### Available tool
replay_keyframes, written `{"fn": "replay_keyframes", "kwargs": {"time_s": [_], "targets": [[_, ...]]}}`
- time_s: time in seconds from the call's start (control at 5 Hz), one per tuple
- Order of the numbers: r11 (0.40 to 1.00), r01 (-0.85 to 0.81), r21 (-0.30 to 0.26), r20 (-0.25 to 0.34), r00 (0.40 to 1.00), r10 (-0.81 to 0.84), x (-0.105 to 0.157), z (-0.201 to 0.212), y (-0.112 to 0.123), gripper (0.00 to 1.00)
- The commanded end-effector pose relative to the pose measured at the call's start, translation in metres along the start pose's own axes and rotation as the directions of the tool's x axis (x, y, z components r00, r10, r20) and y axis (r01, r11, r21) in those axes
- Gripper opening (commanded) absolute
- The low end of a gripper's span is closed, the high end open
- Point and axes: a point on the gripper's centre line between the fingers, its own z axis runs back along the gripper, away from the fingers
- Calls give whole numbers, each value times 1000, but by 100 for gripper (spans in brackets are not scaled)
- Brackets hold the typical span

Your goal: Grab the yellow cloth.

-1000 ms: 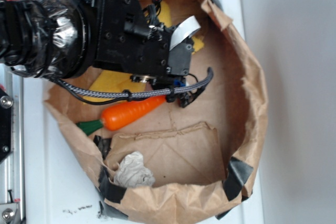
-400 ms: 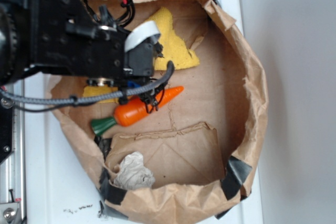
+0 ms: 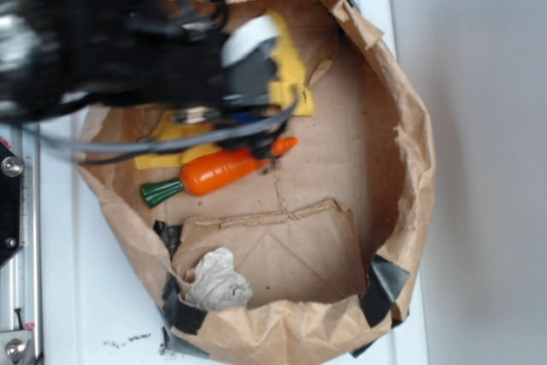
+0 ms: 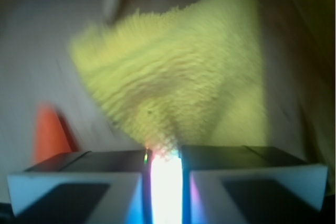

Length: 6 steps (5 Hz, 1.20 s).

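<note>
Gripper: we see the gripper (image 4: 166,182) in the wrist view with its two pale fingers (image 4: 79,190) drawn close, only a narrow bright slit between them, pinching the lower edge of the yellow cloth (image 4: 184,82)
Gripper from outside: in the exterior view we find the gripper (image 3: 256,83) blurred, black with a white strip on top, sitting over the upper left of the bag
Yellow cloth: in the exterior view we see it (image 3: 291,70) lying inside the bag under the gripper, one part showing to the gripper's right, another patch showing lower left beside the cable
Cloth texture: we note a ribbed terry surface rising to a point at the top of the wrist view
Toy carrot: we see it (image 3: 224,170) orange with a green stem, lying just below the gripper, tip pointing right and up; an orange corner (image 4: 50,132) shows at the left of the wrist view
Cable: a grey braided cable (image 3: 171,141) runs across the cloth above the carrot
Paper wad: a crumpled grey-white wad (image 3: 215,279) sits at the bag's lower left, well apart from the cloth
Bag: a brown paper bag (image 3: 410,151), rim rolled down and patched with black tape, holds all of these
Surface: the bag stands on a white table (image 3: 81,297)
</note>
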Motion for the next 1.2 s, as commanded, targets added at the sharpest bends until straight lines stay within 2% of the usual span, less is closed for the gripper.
{"fn": "replay_keyframes", "kwargs": {"time_s": [0.0,0.2,0.4,0.6,1.0], "targets": [[994,-24,-110,-54,998,18,17,69,-25,0],[987,-18,-161,-111,994,0,15,89,-31,0],[982,6,-190,-124,992,-30,12,104,-35,0],[973,96,-207,-79,990,-115,-14,138,-33,0],[967,186,-176,41,983,-181,-37,167,-44,0]]}}
